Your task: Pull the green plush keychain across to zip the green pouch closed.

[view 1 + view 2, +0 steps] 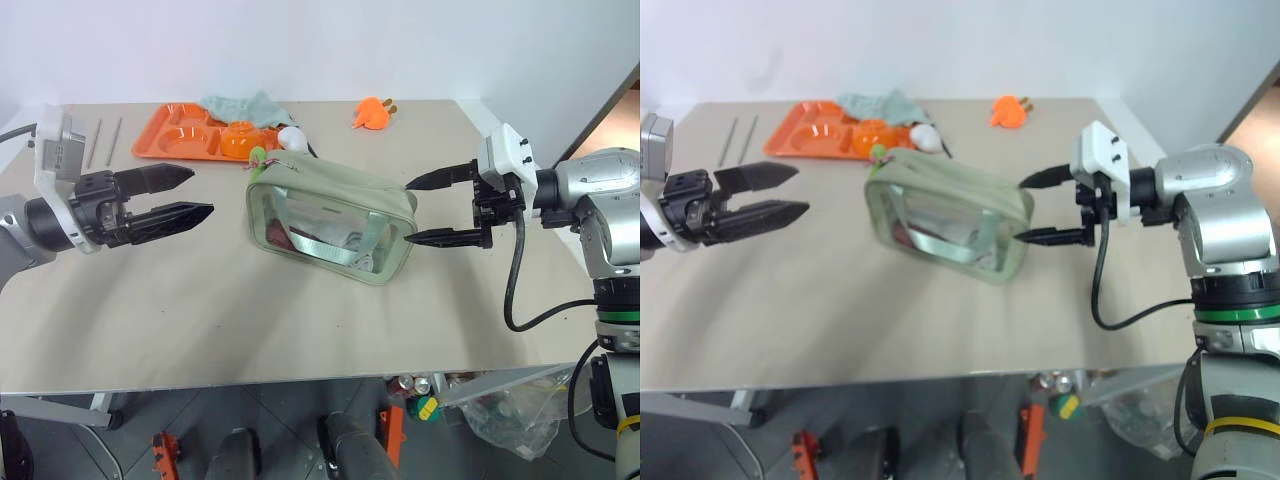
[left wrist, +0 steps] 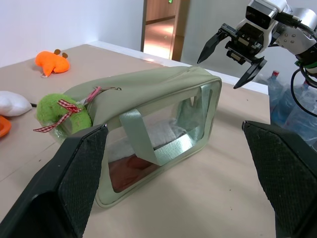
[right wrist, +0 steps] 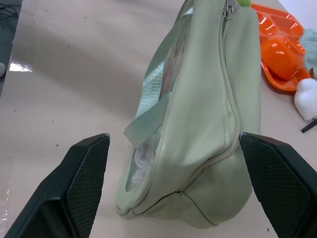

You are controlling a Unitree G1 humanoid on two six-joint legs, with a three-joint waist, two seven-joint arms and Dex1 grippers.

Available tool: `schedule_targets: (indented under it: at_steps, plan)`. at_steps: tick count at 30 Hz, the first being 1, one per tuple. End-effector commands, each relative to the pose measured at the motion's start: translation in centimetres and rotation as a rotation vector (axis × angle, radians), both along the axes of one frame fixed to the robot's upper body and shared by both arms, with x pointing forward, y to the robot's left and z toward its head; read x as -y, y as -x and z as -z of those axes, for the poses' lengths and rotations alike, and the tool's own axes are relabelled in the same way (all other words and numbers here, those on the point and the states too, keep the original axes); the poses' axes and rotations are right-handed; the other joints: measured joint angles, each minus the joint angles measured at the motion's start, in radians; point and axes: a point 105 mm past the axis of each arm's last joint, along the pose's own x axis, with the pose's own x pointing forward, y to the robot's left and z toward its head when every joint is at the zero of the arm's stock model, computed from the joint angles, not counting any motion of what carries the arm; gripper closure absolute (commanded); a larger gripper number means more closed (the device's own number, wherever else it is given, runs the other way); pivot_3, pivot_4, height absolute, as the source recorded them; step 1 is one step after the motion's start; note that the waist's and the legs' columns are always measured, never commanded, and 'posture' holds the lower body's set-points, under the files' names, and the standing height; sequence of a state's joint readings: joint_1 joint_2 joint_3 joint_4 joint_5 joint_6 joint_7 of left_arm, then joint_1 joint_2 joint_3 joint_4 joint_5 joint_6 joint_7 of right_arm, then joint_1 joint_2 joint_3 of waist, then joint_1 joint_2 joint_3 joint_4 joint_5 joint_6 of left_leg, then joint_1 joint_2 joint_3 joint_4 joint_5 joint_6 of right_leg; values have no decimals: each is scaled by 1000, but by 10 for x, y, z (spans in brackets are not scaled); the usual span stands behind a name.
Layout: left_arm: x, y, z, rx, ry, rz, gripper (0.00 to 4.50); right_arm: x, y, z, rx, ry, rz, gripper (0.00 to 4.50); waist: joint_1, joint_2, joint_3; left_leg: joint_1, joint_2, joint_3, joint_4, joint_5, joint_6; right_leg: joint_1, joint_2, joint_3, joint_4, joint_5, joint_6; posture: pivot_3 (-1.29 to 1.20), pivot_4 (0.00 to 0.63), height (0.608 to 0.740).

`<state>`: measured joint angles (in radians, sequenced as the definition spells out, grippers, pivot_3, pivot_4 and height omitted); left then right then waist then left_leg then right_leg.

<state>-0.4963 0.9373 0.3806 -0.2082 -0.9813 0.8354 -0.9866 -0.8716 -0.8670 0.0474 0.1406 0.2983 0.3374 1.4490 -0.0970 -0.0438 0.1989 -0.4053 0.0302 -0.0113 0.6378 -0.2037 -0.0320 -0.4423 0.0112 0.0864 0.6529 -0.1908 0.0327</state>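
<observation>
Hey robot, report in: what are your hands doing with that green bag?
Both open: left gripper, right gripper flanking green pouch, untouched. Green plush keychain at its left end. Nothing blocking.

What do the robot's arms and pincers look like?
Each arm ends in a pincer with two black, pointed fingers whose inner pads are bumpy like mesh. The left pincer sits on a black wrist with a white box on top. The right pincer hangs from a white block on a shiny silver-grey arm, with a black cable looping below.
</observation>
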Motion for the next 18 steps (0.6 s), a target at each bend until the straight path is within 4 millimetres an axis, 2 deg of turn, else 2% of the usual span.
schedule_targets:
  at_steps: [1, 5, 7, 11, 14, 18]
  plan:
    - [0, 6, -8, 45, -8, -3, 0, -10, 7, -5, 32, 1, -44, 171, 0, 0, 0, 0, 0, 0, 0, 0, 0, 0, 0, 0, 0, 0, 0, 0, 150, 740]
    - [0, 6, -8, 45, -6, -8, 0, -15, 8, 0, 15, 6, -58, 171, 0, 0, 0, 0, 0, 0, 0, 0, 0, 0, 0, 0, 0, 0, 0, 0, 150, 740]
    - [-1, 6, -8, 46, -5, -10, 0, -17, 7, 10, 1, 32, -59, 171, 0, 0, 0, 0, 0, 0, 0, 0, 0, 0, 0, 0, 0, 0, 0, 0, 150, 740]
    - [0, 5, -8, 50, -3, -12, 0, -19, -10, 29, 12, 71, 0, 171, -1, -1, 0, 1, 0, 0, 0, 0, 0, 0, 0, 0, 0, 0, 0, 0, 150, 740]
    - [1, 5, -7, 49, -5, -10, 0, -20, -20, 33, 20, 57, 32, 1062, 0, -1, -1, 1, 0, 0, 1, 0, 0, 1, 0, 0, 0, 1, -1, 0, 150, 740]
    - [1, 5, -7, 48, -6, -13, 0, -22, -21, 28, 20, 20, 18, 2431, 0, -1, -1, 0, 0, 0, 1, 0, 0, 1, 0, 0, 0, 1, 0, 0, 150, 740]
